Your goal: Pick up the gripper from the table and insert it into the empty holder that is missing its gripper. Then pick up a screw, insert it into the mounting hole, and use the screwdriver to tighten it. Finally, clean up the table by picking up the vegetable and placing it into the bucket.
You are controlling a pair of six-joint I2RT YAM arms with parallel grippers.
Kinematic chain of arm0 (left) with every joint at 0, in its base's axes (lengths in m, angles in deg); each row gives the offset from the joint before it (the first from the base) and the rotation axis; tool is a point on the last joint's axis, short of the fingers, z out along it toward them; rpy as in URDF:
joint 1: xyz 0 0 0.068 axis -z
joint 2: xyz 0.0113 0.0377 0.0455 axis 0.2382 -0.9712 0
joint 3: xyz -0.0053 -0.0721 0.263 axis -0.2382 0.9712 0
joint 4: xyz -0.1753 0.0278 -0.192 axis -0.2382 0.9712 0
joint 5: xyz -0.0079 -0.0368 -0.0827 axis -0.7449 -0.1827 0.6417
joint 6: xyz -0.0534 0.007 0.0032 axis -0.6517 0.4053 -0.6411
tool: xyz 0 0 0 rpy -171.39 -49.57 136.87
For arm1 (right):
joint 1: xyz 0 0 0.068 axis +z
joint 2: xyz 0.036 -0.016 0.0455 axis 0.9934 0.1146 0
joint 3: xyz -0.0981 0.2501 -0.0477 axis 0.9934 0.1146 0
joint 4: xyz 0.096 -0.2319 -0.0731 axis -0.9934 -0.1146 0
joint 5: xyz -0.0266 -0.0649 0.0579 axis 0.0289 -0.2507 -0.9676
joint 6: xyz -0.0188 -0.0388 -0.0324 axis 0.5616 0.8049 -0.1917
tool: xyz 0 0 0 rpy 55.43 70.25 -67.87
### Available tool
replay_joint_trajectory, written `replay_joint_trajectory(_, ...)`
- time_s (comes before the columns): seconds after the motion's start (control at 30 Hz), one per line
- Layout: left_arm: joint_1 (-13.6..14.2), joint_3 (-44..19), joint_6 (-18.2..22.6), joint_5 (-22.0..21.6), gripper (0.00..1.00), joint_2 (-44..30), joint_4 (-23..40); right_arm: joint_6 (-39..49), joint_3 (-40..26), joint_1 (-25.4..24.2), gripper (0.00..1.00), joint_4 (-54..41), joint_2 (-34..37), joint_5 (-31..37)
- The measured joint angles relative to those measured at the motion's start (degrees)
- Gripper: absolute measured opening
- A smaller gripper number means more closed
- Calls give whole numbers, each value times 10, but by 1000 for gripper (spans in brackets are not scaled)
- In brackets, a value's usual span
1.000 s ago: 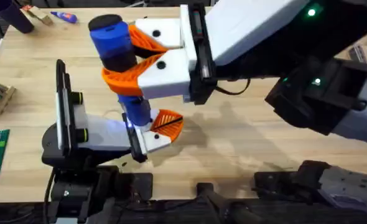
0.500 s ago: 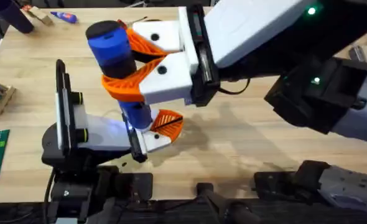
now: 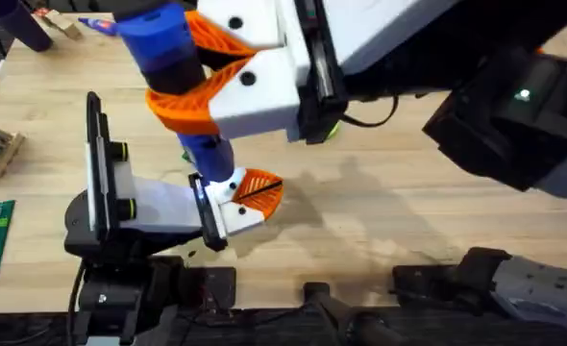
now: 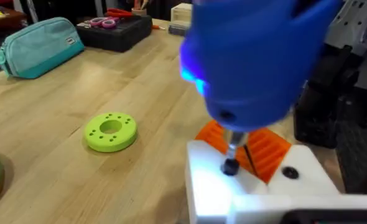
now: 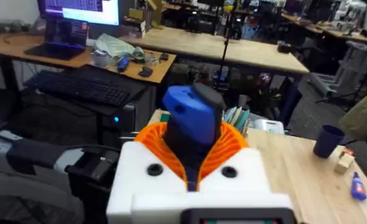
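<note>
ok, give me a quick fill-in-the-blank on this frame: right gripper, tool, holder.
1. The right gripper is shut on the ____.
2. The screwdriver's bit is just above a screw in the white base block of the small ____ gripper.
3. That gripper already sits in the ____.
4. In the left wrist view, a ____ ring with holes lies on the table.

Missing words: screwdriver; orange; holder; green

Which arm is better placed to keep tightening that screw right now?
The right arm, probably. Its tool is clamped on the blue screwdriver, whose tip is just above the screw in the white holder, next to the small orange finger.
</note>
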Motion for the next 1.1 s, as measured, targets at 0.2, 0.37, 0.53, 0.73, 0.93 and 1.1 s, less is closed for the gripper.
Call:
replay_joint_trajectory(0.2,0,0,0,0,9,0,0,17,0,-18,48,-1,0,-39)
replay_joint_trajectory(0.37,0,0,0,0,9,0,0,21,0,-20,48,-10,0,-48)
replay_joint_trajectory(0.53,0,0,0,0,9,0,0,21,0,-20,48,-18,0,-53)
replay_joint_trajectory(0.73,0,0,0,0,9,0,0,21,0,-20,49,-18,0,-54)
replay_joint_trajectory(0.93,0,0,0,0,9,0,0,21,0,-20,48,-18,0,-54)
replay_joint_trajectory(1.1,0,0,0,0,9,0,0,21,0,-20,48,-18,0,-54)
